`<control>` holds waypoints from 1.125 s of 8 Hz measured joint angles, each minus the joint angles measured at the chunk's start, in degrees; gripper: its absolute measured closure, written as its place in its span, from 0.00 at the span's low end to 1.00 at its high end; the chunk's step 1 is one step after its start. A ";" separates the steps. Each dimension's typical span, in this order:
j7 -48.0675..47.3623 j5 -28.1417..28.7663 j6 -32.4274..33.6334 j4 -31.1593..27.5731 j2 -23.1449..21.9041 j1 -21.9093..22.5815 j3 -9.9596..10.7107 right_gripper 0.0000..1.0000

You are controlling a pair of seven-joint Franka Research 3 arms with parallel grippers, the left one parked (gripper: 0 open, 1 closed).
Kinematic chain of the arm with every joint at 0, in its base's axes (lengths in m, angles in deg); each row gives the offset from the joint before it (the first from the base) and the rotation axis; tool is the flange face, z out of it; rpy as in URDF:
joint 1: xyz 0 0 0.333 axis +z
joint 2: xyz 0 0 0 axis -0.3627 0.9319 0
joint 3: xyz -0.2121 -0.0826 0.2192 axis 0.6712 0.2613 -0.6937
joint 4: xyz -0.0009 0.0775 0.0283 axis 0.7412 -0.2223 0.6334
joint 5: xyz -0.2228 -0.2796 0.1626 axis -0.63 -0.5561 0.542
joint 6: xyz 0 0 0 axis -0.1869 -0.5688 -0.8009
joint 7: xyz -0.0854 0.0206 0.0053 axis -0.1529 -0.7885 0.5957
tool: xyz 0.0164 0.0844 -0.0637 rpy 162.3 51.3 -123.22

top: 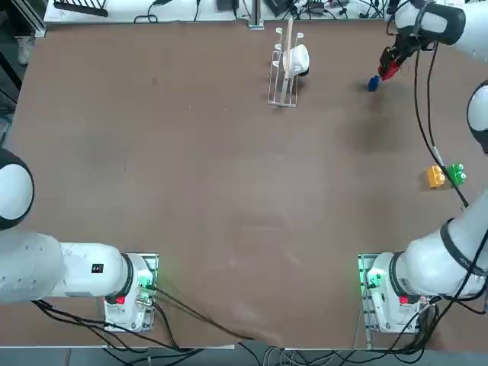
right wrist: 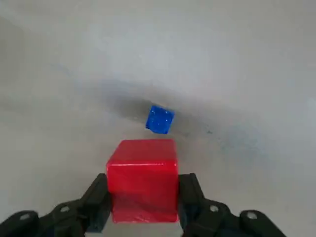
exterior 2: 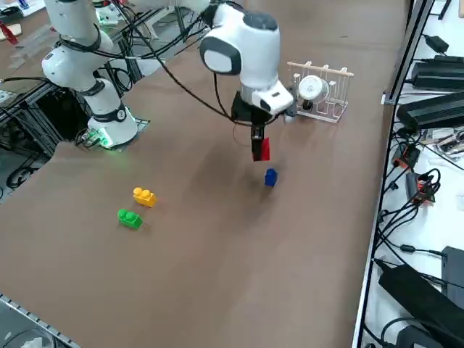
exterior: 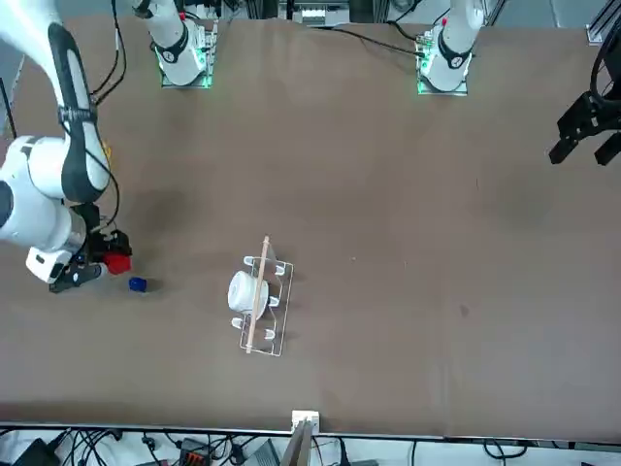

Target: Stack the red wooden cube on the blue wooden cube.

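Up above the brown table (top: 191, 175), the right gripper (right wrist: 143, 200) hangs with its two black fingers (right wrist: 96, 202) pinched against opposite sides of the red wooden cube (right wrist: 143, 185), which fills the gap between them and is lifted clear of the tabletop. Seen from the wrist camera, the blue wooden cube (right wrist: 159, 119) lies on the table below and slightly ahead of the held red cube, turned a little so one corner points toward the gripper; the two cubes are apart, not touching. From the raised side camera, the red wooden cube (exterior 2: 262, 149) sits at the tip of the downward-pointing gripper (exterior 2: 259, 147), and the blue wooden cube (exterior 2: 270, 177) rests on the table just beside and lower than it, not straight beneath. The overhead camera shows the same pairing near the far right part of the table: the gripper (top: 389, 67) with the red cube (top: 387, 71), and the blue cube (top: 373, 83) close beside it, toward the table's middle. Farther out from the gripper, a clear rack (exterior 2: 319, 93) holding a white cup (exterior 2: 312, 88) stands on the table. Well away on the gripper's other side, nearer the arm's base, a yellow studded block (exterior 2: 144, 196) and a green studded block (exterior 2: 130, 217) lie next to each other.
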 joint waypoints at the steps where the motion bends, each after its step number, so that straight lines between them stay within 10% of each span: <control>1: 0.00 0.00 -1.93 0.18 0.96 -0.01 0.15 0.30; 9: 0.45 4.90 -3.23 3.78 5.90 -0.11 0.46 0.30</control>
